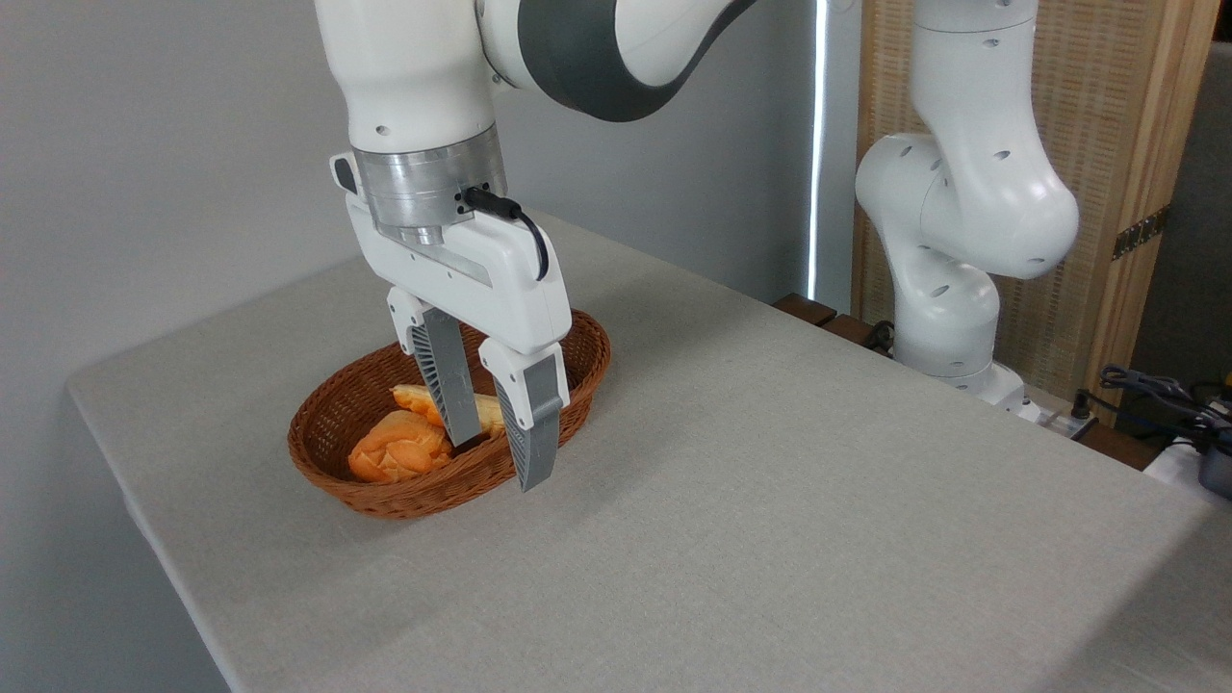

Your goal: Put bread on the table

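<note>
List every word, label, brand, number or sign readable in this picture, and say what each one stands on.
None can be read. The gripper, the white arm, the wicker basket, the bread, the orange bun and the table show no print or marking.

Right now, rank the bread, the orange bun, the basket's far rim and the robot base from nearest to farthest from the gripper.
1. Bread: between the fingers of the open gripper.
2. Orange bun: just left, in the basket.
3. Basket's far rim: behind, to the right.
4. Robot base: far right, at the table edge.
</note>
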You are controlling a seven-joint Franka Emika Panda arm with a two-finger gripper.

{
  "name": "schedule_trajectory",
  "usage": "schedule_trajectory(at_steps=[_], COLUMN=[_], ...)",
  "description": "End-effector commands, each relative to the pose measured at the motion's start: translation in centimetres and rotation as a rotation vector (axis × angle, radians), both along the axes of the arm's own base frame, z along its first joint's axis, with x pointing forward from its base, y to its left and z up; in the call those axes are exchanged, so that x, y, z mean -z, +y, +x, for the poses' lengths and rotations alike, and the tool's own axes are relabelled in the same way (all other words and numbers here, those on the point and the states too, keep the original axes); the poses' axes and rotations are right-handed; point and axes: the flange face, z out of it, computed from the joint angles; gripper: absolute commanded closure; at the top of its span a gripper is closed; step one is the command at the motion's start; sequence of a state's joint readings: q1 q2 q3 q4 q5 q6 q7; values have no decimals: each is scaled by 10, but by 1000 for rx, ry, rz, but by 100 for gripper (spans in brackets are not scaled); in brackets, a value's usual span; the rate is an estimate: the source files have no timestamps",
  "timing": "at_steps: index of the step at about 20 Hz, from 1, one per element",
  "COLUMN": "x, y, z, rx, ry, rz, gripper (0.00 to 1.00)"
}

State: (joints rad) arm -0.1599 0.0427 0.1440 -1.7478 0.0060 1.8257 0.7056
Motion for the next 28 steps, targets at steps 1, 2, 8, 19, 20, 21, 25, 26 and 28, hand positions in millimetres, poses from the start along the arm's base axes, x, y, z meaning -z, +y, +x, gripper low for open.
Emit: schedule_trajectory(at_steps=[1,2,8,19,20,21,25,26,28], x=[-1,-1,-2,-1,-1,-2,-6,-9,-10], y=[3,3,3,3,4,4,-30,-40,-67], z=[0,0,0,-1,-1,-1,-4,-4,-6], rx=[15,15,15,19,21,32,91,104,142], ry=[8,8,6,14,13,10,1,-13,-20], rz=[-4,-4,-4,-4,-4,-4,-8,-13,-14], gripper=[0,0,0,0,0,0,0,0,0])
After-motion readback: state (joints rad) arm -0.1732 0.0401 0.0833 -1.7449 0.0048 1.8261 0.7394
